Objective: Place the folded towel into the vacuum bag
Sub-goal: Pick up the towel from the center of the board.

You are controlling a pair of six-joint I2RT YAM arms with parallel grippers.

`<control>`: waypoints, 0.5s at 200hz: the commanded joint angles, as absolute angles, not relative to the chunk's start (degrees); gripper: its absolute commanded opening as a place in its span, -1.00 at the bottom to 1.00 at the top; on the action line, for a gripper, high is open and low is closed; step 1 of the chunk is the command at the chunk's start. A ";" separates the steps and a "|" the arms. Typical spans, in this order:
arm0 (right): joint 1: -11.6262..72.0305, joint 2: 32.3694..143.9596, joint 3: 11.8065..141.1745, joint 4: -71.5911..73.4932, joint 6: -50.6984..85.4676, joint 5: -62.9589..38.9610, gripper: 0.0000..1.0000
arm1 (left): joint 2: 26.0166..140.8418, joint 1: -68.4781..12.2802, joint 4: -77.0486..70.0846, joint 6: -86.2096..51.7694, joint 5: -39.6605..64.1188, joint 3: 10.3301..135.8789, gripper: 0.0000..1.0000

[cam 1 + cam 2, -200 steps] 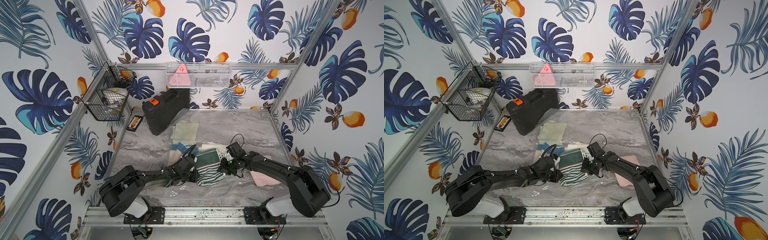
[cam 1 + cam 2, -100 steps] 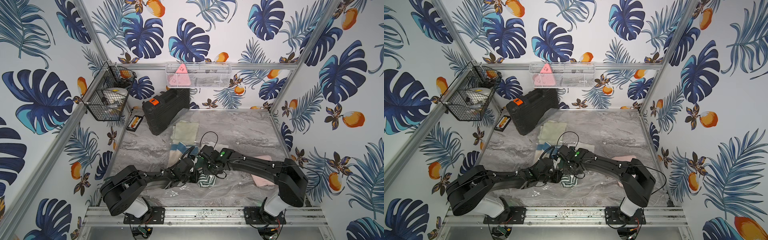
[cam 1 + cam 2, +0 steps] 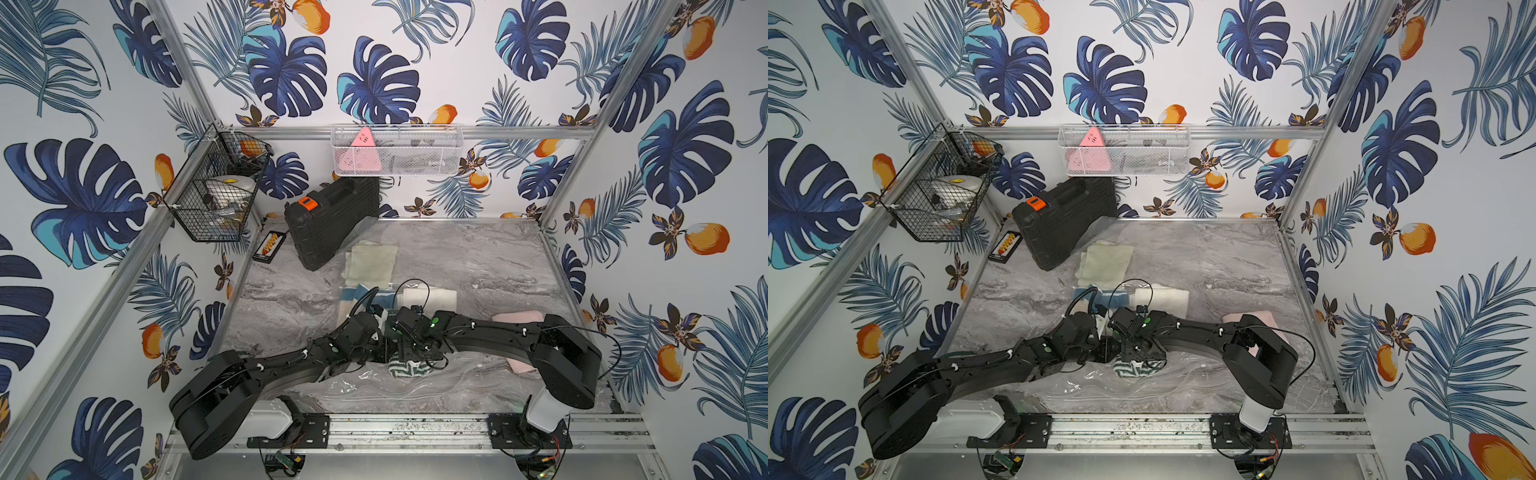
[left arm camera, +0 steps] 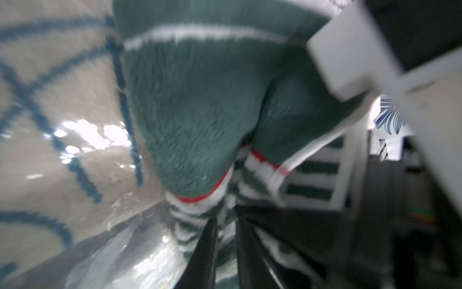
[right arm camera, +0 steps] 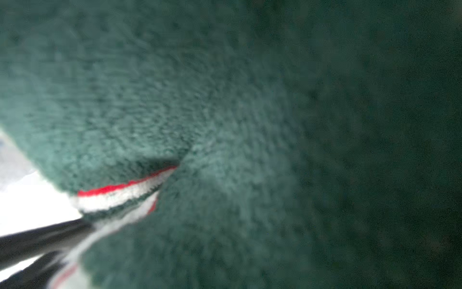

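Table [image 3: 478,257]: grey marble top inside a walled cell. Bag [image 3: 374,384]: clear film, lay crinkled along the front of the table and ran back toward the case [image 3: 332,224]. Glare showed on it in both top views. The case was black and stood tilted at the back left.

Left arm [image 3: 282,365] and right arm [image 3: 490,336] reached in low from the front and met mid-table, wrists nearly touching.

Spare towels:
- pale towel [image 3: 372,259], just in front of the case
- blue-patterned towel [image 3: 353,293] and white towel [image 3: 432,297], side by side behind the wrists
- pink towel [image 3: 519,318], partly under the right arm

Green towel [image 3: 409,369]: green and white stripes, bunched directly under both wrists. Its front end poked out toward the front with film around it. Inside the bag or on top of it: couldn't tell. It filled the right wrist view, with a red and white edge showing.

Left gripper [image 4: 226,221]: fingers nearly together with a thin gap, tips against the green towel beside the film. What it pinched, if anything: couldn't tell.

Right gripper [image 3: 405,351]: hidden under its own wrist from above, down on the green towel. Clenched or released: couldn't tell.
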State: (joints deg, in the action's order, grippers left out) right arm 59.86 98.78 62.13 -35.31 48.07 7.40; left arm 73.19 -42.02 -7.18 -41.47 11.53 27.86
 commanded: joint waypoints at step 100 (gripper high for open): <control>51.05 105.52 63.41 -46.57 38.47 15.13 -0.50 | 63.76 -39.40 15.29 -30.57 5.94 37.93 -0.54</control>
State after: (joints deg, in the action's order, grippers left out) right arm 55.24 105.25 64.45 -34.13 44.56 5.06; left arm 62.94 -39.42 13.41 -34.26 5.08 36.53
